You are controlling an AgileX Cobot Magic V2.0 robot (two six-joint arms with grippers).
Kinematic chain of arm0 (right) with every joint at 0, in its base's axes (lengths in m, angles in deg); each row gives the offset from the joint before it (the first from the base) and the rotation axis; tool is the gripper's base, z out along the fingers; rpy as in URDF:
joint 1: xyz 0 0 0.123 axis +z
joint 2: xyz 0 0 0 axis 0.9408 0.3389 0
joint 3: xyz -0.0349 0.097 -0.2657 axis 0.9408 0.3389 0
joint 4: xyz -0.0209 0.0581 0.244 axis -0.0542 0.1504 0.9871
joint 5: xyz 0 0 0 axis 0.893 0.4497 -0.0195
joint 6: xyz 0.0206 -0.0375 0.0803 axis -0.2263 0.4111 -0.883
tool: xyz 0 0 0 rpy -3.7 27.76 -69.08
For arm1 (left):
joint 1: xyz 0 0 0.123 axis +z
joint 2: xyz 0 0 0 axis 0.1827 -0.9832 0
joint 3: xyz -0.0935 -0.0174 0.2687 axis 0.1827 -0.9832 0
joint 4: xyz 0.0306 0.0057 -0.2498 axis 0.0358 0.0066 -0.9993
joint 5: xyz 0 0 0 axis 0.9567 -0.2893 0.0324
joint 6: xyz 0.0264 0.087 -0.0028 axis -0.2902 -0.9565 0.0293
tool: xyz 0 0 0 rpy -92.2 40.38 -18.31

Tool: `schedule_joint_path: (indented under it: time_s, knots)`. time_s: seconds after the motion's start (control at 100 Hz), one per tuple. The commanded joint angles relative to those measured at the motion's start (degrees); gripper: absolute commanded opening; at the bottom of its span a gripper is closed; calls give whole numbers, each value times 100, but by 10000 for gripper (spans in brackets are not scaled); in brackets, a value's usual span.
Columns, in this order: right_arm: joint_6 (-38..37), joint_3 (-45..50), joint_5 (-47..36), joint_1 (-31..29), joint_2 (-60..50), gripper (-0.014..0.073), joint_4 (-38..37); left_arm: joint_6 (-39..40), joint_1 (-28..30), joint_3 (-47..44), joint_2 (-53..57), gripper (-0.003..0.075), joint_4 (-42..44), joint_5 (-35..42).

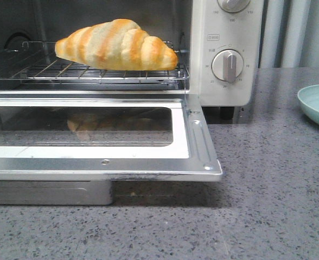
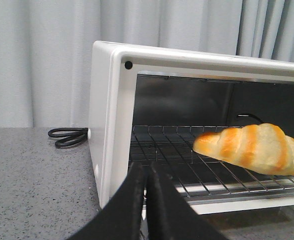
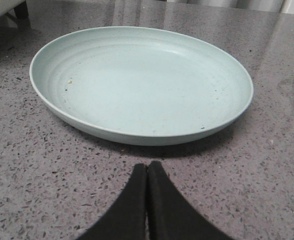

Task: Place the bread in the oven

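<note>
The bread [image 1: 117, 45], a golden-orange striped crescent roll, lies on the wire rack [image 1: 89, 71] inside the cream-white oven [image 1: 224, 86]. The oven's glass door [image 1: 94, 132] is dropped open and flat. In the left wrist view the bread [image 2: 254, 148] rests on the rack to the right of my left gripper [image 2: 147, 167], which is shut and empty near the oven's front left corner. My right gripper [image 3: 147, 167] is shut and empty, just above the counter in front of a plate. Neither gripper shows in the front view.
A pale green plate [image 3: 139, 82] sits on the speckled grey counter, right of the oven; its edge shows in the front view [image 1: 318, 105]. A black cord [image 2: 67, 136] lies beside the oven's left wall. Grey curtains hang behind.
</note>
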Motion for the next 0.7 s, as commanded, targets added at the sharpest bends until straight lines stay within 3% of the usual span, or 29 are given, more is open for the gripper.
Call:
schedule_joint_path:
  time_s: [0.0,0.1,0.57,0.69]
  knots:
    - [39,64,-135,-28,-138,-69,36,-133,64,37,-60,-21,273,526]
    - [39,64,-135,-28,-138,-69,36,-262,291,-210,-25,-21,780,648]
    - [39,64,-135,-28,-138,-69,36,-195,1652,-487,964,-21,768,-616]
    - [39,64,-135,-28,-138,-69,36,299,1880,-642,1320,-21,891,-666]
